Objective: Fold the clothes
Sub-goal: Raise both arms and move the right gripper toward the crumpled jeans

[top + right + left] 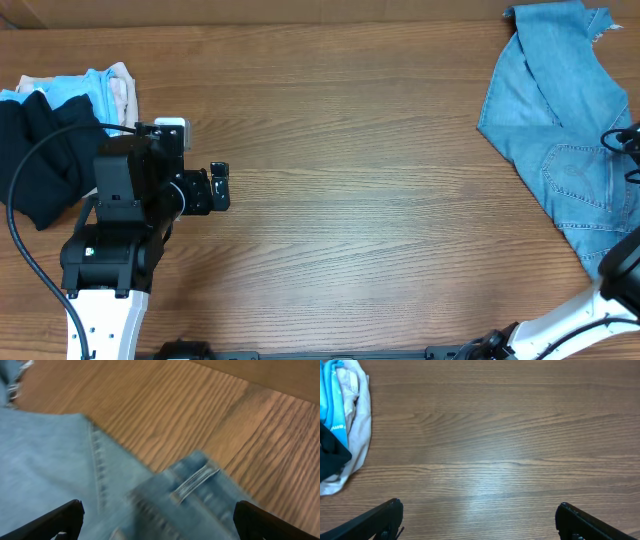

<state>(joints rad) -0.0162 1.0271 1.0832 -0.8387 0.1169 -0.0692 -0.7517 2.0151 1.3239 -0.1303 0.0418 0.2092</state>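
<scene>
While I watch from the overhead view, the jeans [560,130] lie rumpled at the far right end of the table [350,150], running from its top corner down toward the right arm. They are light blue denim, one leg folded over on itself, with a frayed hem at the top and a stitched back pocket [580,175] facing up. On my right wrist view, which is blurred, I see a belt loop [195,480] and a line of seam stitching.

I count one pair of jeans. At the far left sits a small heap of three other pieces: one black garment [45,160], one light blue garment [70,88] and one beige garment [120,85].

My left claw [220,185] stands wide over bare wood, holding nothing, just right of that heap. My right claw [157,520] is spread wide as well, above the denim with nothing gripped. I cannot tell whether its fingers touch the cloth.
</scene>
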